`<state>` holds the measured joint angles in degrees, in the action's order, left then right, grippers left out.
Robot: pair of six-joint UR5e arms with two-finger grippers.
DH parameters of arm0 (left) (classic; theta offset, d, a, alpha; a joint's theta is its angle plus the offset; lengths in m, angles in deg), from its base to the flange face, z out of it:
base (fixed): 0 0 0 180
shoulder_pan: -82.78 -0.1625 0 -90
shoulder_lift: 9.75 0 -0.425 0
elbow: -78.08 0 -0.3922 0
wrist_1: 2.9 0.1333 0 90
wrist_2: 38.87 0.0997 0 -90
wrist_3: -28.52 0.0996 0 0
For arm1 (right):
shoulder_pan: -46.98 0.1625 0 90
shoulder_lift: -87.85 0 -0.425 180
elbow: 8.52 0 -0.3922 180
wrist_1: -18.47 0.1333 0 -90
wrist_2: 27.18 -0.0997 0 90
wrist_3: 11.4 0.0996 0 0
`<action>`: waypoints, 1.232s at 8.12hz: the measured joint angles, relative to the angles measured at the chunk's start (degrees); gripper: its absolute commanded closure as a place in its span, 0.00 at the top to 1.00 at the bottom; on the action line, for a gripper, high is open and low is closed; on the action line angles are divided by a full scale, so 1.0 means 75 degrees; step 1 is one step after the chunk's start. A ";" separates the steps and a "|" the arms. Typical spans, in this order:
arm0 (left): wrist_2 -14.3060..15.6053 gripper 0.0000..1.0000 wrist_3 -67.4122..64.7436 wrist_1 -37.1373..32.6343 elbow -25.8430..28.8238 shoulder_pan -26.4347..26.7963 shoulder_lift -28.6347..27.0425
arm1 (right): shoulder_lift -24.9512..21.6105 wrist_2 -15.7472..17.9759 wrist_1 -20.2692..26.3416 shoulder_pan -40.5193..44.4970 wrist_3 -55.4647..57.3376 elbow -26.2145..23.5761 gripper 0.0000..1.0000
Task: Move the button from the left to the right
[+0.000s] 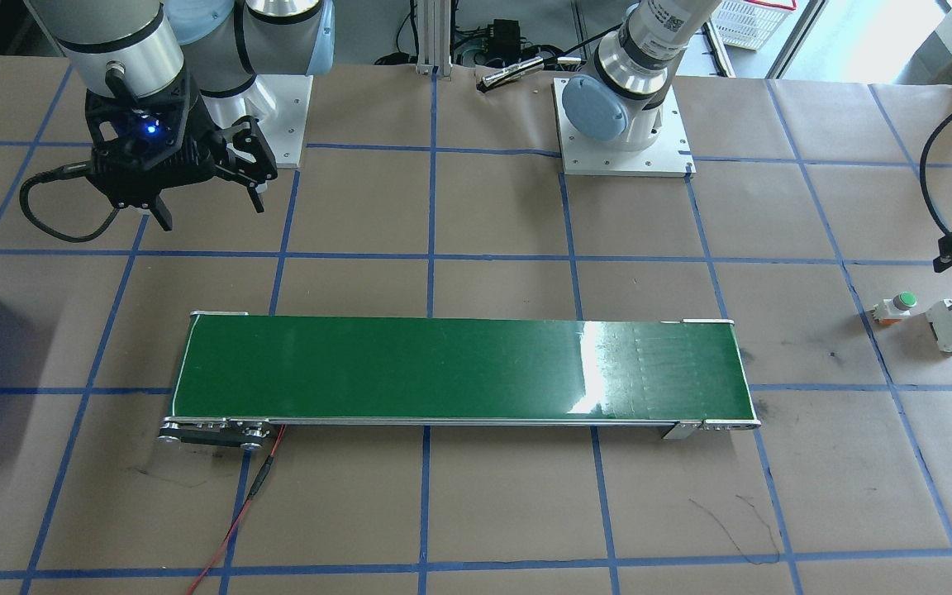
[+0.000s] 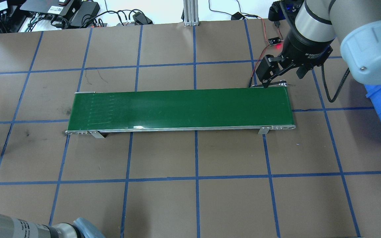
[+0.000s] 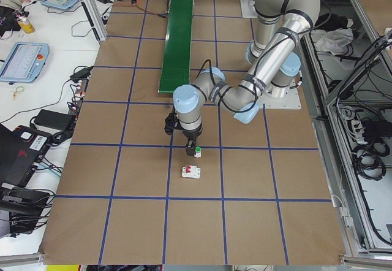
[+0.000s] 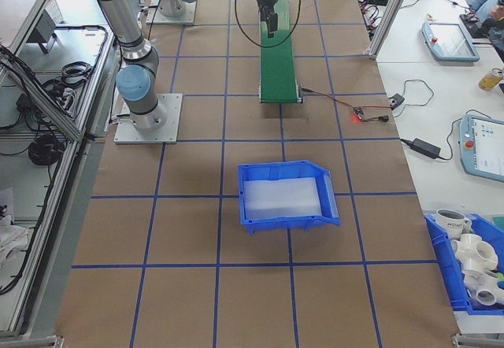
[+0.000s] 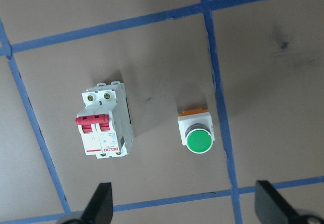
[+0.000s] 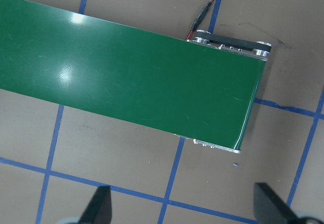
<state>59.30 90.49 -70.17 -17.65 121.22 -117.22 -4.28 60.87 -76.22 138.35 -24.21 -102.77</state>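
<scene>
While the left pincer hangs open just above the button, which lies untouched on the table beside a circuit breaker, pickup and transfer remain; the right pincer waits open over the conveyor belt.

One button, one circuit breaker, one green conveyor belt, two blue bins, two grippers: left gripper, right gripper.
</scene>
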 measured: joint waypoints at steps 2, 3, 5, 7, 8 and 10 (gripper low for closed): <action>0.0006 1.00 0.0113 0.0310 -0.0098 -0.0099 -0.0577 | 0.0001 0.0025 0.0033 -0.0007 -0.0137 -0.0006 1.00; 0.0013 1.00 0.0027 0.0337 -0.0227 -0.0113 -0.0687 | 0.0002 0.0057 0.0033 -0.0013 -0.0182 -0.0006 1.00; 0.0020 1.00 -0.0159 0.0379 -0.0529 -0.0119 -0.0741 | 0.0002 0.0107 0.0022 -0.0018 -0.0276 -0.0007 1.00; 0.0115 1.00 -0.0196 0.0409 -0.0664 -0.0121 -0.0817 | 0.0002 0.0126 0.0033 -0.0019 -0.0303 -0.0007 1.00; 0.0288 1.00 -0.0202 0.0419 -0.0693 -0.0121 -0.0882 | 0.0002 0.0129 0.0043 -0.0019 -0.0306 -0.0008 1.00; 0.0463 1.00 -0.0224 0.0434 -0.0717 -0.0121 -0.1052 | 0.0002 0.0132 0.0055 -0.0019 -0.0308 -0.0007 1.00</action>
<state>62.77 88.81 -66.91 -23.03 120.31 -125.11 -4.26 61.86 -75.81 138.21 -26.52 -102.82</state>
